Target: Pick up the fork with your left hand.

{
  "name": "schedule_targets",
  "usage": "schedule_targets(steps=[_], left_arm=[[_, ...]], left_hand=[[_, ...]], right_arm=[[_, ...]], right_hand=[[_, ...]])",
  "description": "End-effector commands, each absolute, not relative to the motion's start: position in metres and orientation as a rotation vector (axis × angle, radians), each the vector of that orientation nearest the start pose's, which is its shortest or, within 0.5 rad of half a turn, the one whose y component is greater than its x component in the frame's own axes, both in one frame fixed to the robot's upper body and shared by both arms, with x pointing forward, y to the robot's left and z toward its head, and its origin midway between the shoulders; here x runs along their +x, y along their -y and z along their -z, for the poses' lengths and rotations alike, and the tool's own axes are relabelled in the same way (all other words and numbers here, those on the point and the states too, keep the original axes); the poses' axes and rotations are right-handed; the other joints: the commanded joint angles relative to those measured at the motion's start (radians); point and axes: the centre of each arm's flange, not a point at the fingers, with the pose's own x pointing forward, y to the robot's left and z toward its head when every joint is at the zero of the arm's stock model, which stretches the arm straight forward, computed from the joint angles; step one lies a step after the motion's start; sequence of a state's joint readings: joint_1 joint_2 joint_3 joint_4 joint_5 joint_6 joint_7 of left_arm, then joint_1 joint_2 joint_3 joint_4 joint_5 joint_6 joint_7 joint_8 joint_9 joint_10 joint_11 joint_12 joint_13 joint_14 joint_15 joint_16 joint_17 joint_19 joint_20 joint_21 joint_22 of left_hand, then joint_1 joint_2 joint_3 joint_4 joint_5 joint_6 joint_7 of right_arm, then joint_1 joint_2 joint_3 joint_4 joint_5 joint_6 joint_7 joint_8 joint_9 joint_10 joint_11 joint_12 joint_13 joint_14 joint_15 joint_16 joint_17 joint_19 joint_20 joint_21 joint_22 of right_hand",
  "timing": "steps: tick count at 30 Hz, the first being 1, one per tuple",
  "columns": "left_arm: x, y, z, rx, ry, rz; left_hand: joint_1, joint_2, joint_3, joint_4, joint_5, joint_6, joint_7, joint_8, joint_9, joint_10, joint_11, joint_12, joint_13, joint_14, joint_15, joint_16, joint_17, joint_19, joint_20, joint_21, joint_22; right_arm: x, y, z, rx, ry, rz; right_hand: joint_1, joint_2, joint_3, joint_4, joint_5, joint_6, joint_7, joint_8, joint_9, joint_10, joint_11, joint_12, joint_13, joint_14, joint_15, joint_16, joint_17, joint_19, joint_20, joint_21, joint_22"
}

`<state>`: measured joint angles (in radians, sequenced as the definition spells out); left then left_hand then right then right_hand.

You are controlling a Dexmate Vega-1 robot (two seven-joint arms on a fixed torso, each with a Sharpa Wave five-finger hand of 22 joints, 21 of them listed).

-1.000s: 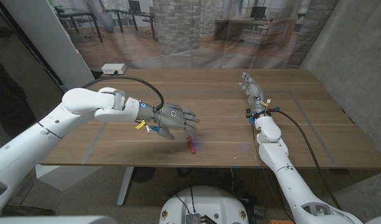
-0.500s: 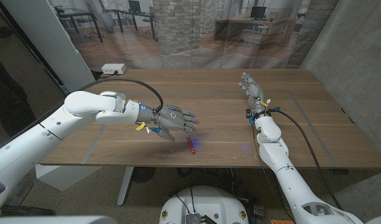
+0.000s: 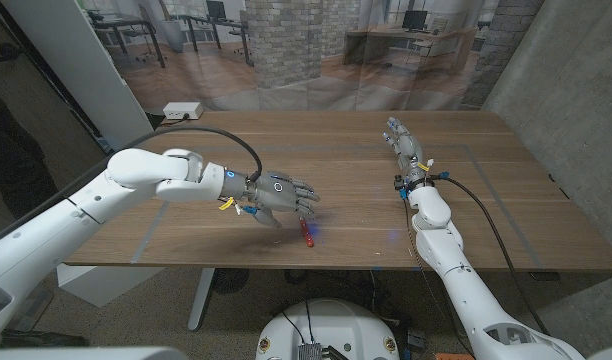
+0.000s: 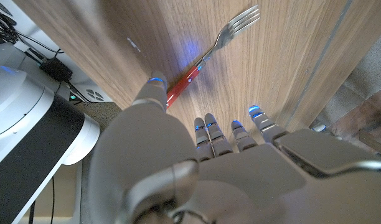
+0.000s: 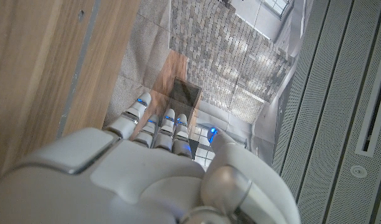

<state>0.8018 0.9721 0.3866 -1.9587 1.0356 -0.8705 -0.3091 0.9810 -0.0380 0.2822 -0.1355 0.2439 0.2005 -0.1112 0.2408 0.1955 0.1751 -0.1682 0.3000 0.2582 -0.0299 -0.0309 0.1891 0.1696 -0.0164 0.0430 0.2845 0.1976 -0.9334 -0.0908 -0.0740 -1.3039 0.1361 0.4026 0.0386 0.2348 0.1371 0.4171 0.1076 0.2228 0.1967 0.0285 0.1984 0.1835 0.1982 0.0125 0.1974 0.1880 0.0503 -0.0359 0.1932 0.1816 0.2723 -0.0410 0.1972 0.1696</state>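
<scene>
Fork [image 4: 209,51] lies on the table [image 3: 346,160] at lower centre, just past my left hand [image 3: 278,193], whose fingers hang spread above it, holding nothing. My right hand [image 3: 404,142] waits at upper right, fingers apart.

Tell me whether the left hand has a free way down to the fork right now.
Probably yes. The left hand hovers over the fork, fingers spread and holding nothing. In the left wrist view the fork lies alone on bare table, red handle by the thumb, with nothing between them.

Left hand [image 4: 197,168], fingers spread, hovers near the red-handled fork [image 4: 215,50].
</scene>
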Motion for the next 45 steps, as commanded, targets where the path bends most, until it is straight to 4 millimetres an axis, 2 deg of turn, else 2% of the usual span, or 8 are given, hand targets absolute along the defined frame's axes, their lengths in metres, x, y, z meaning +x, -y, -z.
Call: schedule_targets(steps=[1,12,25,45], left_arm=[[0.49,-0.183,0.024,-3.078,-1.469,-0.974],[0.496,-0.182,0.027,-3.069,-1.491,-0.953],[0.507,-0.177,0.028,-3.062,-1.476,-0.988],[0.513,-0.167,0.036,-3.005,-1.558,-1.07]], left_hand=[[0.01,0.0,-0.003,0.0,-0.003,0.01,-0.002,0.006,0.002,0.015,0.002,0.006,0.003,0.008,-0.059,-0.003,0.003,0.007,0.001,0.004,0.004],[0.015,0.007,-0.008,0.001,-0.004,0.033,-0.002,0.012,0.002,0.035,0.0,0.015,0.006,0.019,-0.064,-0.003,0.003,0.011,0.001,0.004,0.003],[0.018,0.018,-0.012,0.003,-0.007,0.044,-0.003,0.012,0.003,0.042,0.0,0.019,0.01,0.023,-0.067,-0.005,0.002,0.013,0.004,0.002,0.003],[0.024,0.026,-0.02,0.003,-0.012,0.063,-0.008,0.014,0.003,0.064,-0.001,0.028,0.014,0.041,-0.078,-0.003,0.002,0.023,0.003,0.003,0.002]], right_arm=[[0.637,0.23,0.031,0.01,0.767,-0.082],[0.639,0.231,0.032,0.011,0.764,-0.078],[0.639,0.233,0.031,0.005,0.766,-0.069],[0.641,0.238,0.034,0.011,0.76,-0.056]], right_hand=[[-0.006,0.0,0.002,-0.002,0.008,0.011,0.0,0.001,0.004,0.01,0.004,0.0,0.006,0.005,-0.003,-0.004,0.002,0.007,-0.02,-0.003,0.002],[-0.007,0.0,0.003,-0.003,0.008,0.012,0.0,0.0,0.004,0.01,0.003,0.0,0.006,0.007,-0.003,-0.004,0.002,0.006,-0.02,-0.003,0.002],[-0.008,0.0,0.004,-0.003,0.008,0.012,0.001,0.0,0.004,0.011,0.002,0.0,0.006,0.008,-0.004,-0.004,0.002,0.005,-0.019,-0.004,0.002],[-0.007,-0.001,0.007,-0.006,0.008,0.015,0.0,0.0,0.004,0.015,0.002,0.0,0.006,0.011,-0.004,-0.003,0.001,0.004,-0.019,-0.004,0.002]])
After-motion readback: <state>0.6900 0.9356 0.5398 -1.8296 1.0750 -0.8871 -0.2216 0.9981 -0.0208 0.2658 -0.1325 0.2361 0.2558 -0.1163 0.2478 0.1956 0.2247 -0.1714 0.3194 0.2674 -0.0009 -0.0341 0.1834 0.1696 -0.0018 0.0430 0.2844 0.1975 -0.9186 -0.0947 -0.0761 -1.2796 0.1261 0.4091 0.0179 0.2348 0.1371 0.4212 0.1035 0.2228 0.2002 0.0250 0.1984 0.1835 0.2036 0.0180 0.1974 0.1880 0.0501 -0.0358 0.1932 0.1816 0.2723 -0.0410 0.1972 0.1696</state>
